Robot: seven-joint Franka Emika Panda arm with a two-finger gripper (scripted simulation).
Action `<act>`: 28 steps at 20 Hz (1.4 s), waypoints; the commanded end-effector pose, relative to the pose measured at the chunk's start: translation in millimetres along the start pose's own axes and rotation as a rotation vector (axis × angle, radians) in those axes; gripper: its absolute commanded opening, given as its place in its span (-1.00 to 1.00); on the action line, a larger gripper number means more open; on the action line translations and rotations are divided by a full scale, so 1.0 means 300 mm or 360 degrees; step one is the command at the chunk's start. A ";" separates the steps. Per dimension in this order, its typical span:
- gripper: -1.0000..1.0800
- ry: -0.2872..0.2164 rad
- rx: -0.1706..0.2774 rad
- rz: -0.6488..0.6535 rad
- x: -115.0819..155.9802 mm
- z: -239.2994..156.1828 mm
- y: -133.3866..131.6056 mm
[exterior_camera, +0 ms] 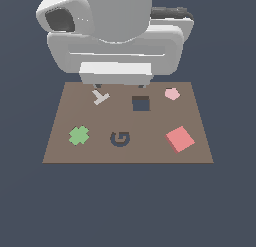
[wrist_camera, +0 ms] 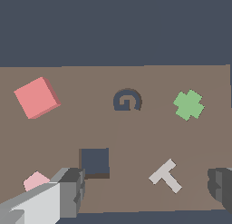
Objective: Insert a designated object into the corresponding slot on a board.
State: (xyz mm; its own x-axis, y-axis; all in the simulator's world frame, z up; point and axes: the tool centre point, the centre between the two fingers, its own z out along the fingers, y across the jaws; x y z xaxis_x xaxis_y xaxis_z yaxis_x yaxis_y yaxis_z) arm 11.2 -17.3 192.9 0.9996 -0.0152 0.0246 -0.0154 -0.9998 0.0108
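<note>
One flat salmon-red square block (exterior_camera: pixel 180 139) lies on the flat brown rectangular board (exterior_camera: pixel 150 153), toward the near edge on the exterior view's right, and nothing is touching it. It sits turned out of line with the board's edges, so its sides run on a diagonal. The dark navy square hole (exterior_camera: pixel 141 103) is farther back, near the board's middle, with its sides square to the board.

The gripper (wrist_camera: pixel 147 189) hangs above the far edge of the board with nothing between its fingers (wrist_camera: pixel 72 187), which stand wide apart (in the wrist view they straddle the hole's side of the board, one finger close beside the hole). From there the block lies toward the near edge and to the exterior view's right, well apart from the fingers.

A small pale pink pentagon (exterior_camera: pixel 172 93), a green cross (exterior_camera: pixel 79 135), a pale grey T-shaped piece (exterior_camera: pixel 100 97) and a dark G-shaped recess (exterior_camera: pixel 120 139) also mark the board.

My judgement: the reach has not begun, and it will call for travel to the block plus a wrist turn, since the block's edges are skewed against both fingers and hole.
</note>
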 end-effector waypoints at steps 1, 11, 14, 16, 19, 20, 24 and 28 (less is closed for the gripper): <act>0.92 0.0000 0.0000 0.0000 0.000 0.000 0.000; 0.92 -0.0004 0.0005 -0.0100 0.043 0.061 -0.064; 0.92 -0.0007 0.0009 -0.0169 0.071 0.104 -0.111; 0.92 -0.0009 0.0011 -0.0226 0.092 0.139 -0.150; 0.92 -0.0013 0.0016 -0.0327 0.126 0.200 -0.221; 0.92 -0.0015 0.0017 -0.0365 0.137 0.223 -0.248; 0.92 -0.0021 0.0022 -0.0516 0.176 0.312 -0.359; 0.92 -0.0026 0.0025 -0.0637 0.200 0.383 -0.450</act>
State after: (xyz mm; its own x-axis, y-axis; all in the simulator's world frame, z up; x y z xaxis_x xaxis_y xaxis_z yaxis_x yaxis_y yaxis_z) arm 72.7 105.7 85.7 0.9371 0.3491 0.0055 0.3491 -0.9371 0.0011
